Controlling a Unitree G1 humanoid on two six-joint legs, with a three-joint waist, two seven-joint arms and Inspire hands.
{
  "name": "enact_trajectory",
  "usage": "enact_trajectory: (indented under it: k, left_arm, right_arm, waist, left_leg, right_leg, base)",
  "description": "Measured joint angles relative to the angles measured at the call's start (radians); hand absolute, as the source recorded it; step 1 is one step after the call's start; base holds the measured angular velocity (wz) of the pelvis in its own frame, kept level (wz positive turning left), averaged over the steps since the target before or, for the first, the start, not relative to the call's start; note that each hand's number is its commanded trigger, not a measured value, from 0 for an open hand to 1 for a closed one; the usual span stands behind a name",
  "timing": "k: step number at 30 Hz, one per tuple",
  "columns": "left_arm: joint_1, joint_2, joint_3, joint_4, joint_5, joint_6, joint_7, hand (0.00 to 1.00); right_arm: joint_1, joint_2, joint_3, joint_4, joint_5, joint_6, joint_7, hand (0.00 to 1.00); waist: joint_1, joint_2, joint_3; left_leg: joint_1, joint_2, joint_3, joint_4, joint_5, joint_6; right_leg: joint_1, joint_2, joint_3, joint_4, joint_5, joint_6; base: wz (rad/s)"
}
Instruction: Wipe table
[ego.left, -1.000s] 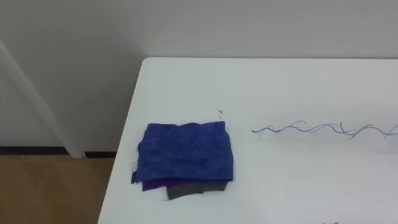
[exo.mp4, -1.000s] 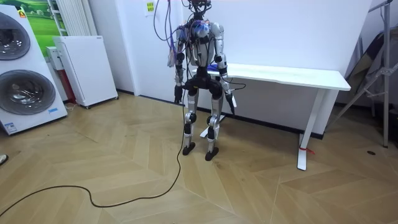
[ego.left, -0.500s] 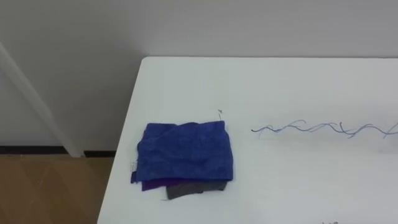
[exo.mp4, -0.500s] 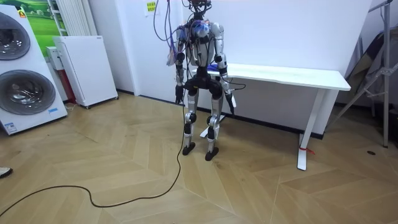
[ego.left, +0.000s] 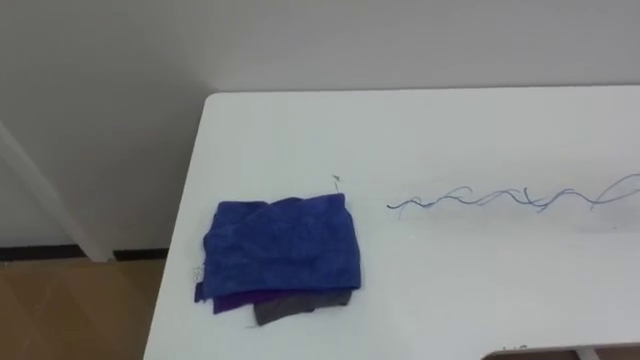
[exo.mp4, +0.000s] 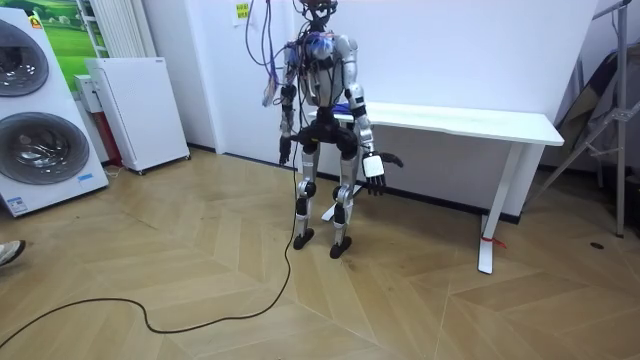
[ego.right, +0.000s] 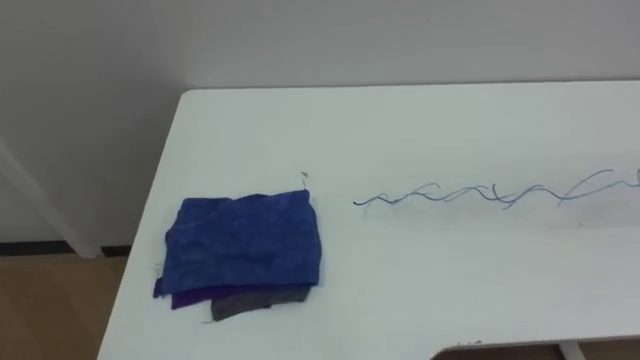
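Though folded, rumpled blue cloth (ego.left: 280, 250) on table (ego.left: 450, 140).

the only raised thing on the white table (ego.left: 480, 290) is the folded blue cloth (ego.left: 280, 250), near the left end and close to the front edge, with open tabletop behind it up to the wall (ego.left: 300, 40) and a narrow strip between it and the left edge. to its right the top is flat and open, crossed by a thin wavy blue line (ego.left: 500, 197) that lies flat on the surface. in the room view the robot stands at the table's left end with open floor (exo.mp4: 200, 260) behind it, its right hand (exo.mp4: 375, 168) lower than the tabletop.
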Motion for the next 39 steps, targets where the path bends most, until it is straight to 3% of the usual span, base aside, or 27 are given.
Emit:
enact_trajectory:
  k: [6, 12, 17, 23, 27, 34, 39]
  left_arm:
    - [-0.001, 0.028, 0.043, -0.008, -0.045, -0.028, 0.019, 0.0]
    - [-0.013, 0.04, 0.04, -0.016, -0.047, -0.035, 0.018, 0.0]
    - [-0.014, 0.049, -0.022, -0.038, -0.043, -0.042, 0.016, 0.0]
    - [-0.01, 0.05, -0.044, -0.056, -0.046, -0.048, 0.016, 0.0]
    - [-0.009, 0.053, -0.061, -0.057, -0.045, -0.071, 0.019, 0.0]
    - [-0.024, 0.053, -0.11, -0.018, -0.049, -0.088, 0.019, 0.0]
    - [-0.032, 0.054, -0.16, 0.006, -0.053, -0.088, 0.017, 0.0]
  right_arm:
    - [-0.013, -0.062, -0.121, -0.08, 0.089, -0.029, -0.15, 0.0]
    - [-0.1, -0.119, -0.146, -0.211, -0.012, -0.067, -0.286, 0.0]
    - [-0.128, -0.139, -0.06, -0.385, -0.153, -0.077, -0.36, 0.0]
    - [-0.141, -0.143, 0.026, -0.694, -0.502, -0.079, -0.428, 0.0]
    - [-0.138, -0.143, 0.126, -0.91, -0.752, -0.121, -0.438, 0.0]
    - [-0.146, -0.14, 0.27, -1.142, -1.133, -0.155, -0.42, 0.0]
    - [-0.174, -0.141, 0.35, -1.18, -1.188, -0.163, -0.363, 0.0]
  waist:
    - [-0.011, -0.024, -0.0028]
    - [-0.013, -0.027, -0.0025]
    - [0.006, -0.026, -0.0024]
    - [0.034, -0.019, -0.0038]
    - [0.061, -0.018, -0.0035]
    - [0.113, -0.026, -0.0047]
    - [0.119, -0.034, -0.0031]
  left_leg:
    - [-0.014, -0.004, 0.02, -0.001, 0.0, 0.0]
    - [-0.026, -0.006, 0.023, -0.001, 0.0, 0.001]
    - [-0.037, -0.004, 0.031, 0.003, 0.0, 0.001]
    - [-0.044, -0.002, 0.032, 0.003, 0.0, 0.001]
    - [-0.055, 0.003, 0.032, 0.004, 0.0, 0.001]
    - [-0.049, 0.007, 0.009, 0.0, 0.0, 0.0]
    - [-0.059, 0.003, -0.03, -0.001, 0.0, 0.001]
  right_leg:
    - [-0.028, -0.003, 0.011, 0.014, 0.002, 0.004]
    - [-0.045, 0.002, 0.03, 0.016, 0.01, 0.008]
    - [-0.06, 0.002, 0.027, 0.014, 0.013, 0.007]
    - [-0.068, 0.004, 0.025, 0.013, 0.015, 0.006]
    - [-0.079, 0.008, 0.021, 0.019, 0.018, 0.003]
    - [-0.059, 0.0, -0.068, 0.011, 0.02, 0.0]
    - [-0.047, -0.011, -0.129, -0.006, 0.021, 0.002]
  base:
    - [-0.11]
    - [-0.06]
    - [-0.01]
    - [-0.02]
    - [-0.02]
    - [0.04]
    - [0.22]
